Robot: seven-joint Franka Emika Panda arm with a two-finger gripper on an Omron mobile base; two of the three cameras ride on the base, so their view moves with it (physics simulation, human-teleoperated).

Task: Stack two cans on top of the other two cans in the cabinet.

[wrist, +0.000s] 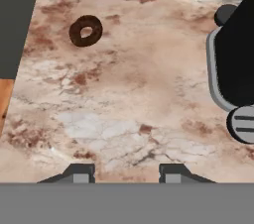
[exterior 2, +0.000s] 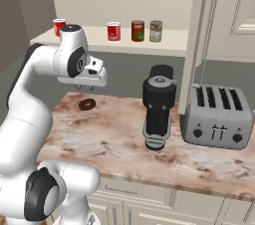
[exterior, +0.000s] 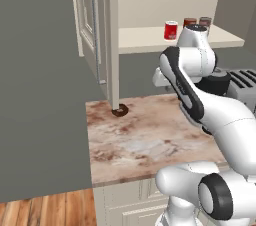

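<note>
Tool (wrist: pixel 122 172): fingers parted, nothing held, aimed down at desk (wrist: pixel 124 99) | Near: doughnut (wrist: pixel 86 30), coffee grinder (exterior 2: pixel 158 112) | Cans: four upright in a row on cabinet (exterior 2: pixel 196 40) shelf, none stacked | Step: tool to be raised and levelled with shelf; end can (exterior 2: pixel 59 26) best gripped at mid-height.

The arm is bent high, wrist turned down; the tool (wrist: pixel 126 173) hangs empty, fingers apart
</note>
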